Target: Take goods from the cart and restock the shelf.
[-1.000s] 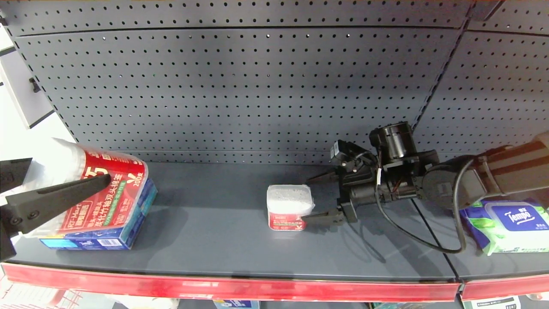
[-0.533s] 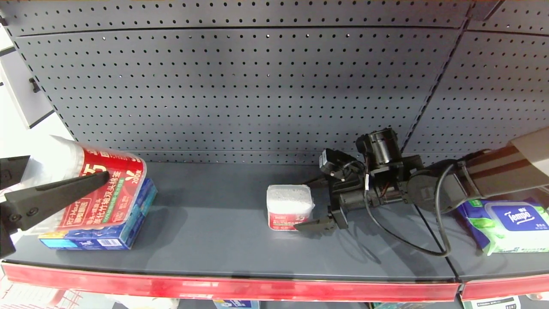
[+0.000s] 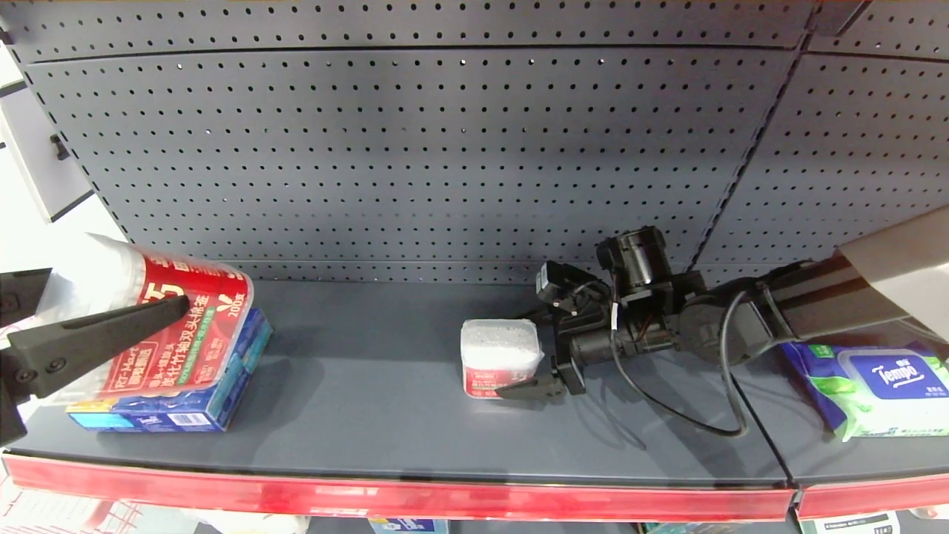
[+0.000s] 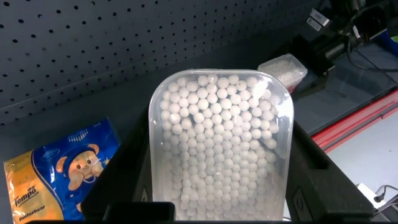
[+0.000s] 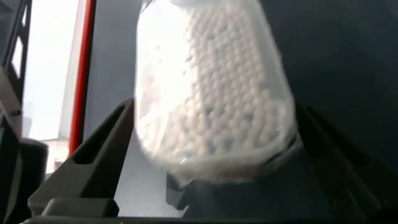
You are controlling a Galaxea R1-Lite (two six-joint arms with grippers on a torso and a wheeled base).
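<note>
Item one: large cotton swab tub (image 3: 200, 337), red label, tilted, clamped between the fingers of the left gripper (image 4: 221, 143) at the shelf's left end, directly over a blue tissue pack (image 3: 170, 415); we cannot tell whether tub and pack touch. Item two: small cotton swab box (image 3: 493, 348), upright at mid-shelf on the grey shelf (image 3: 385, 423). The right gripper (image 3: 523, 354) lies level with it, jaws spread wide, one finger in front of the box and one behind; we cannot tell whether the pads touch it. Item three: wet wipes pack (image 3: 878, 389), flat, at the right end, well apart from the box. Backing: perforated panel (image 3: 408, 163).
</note>
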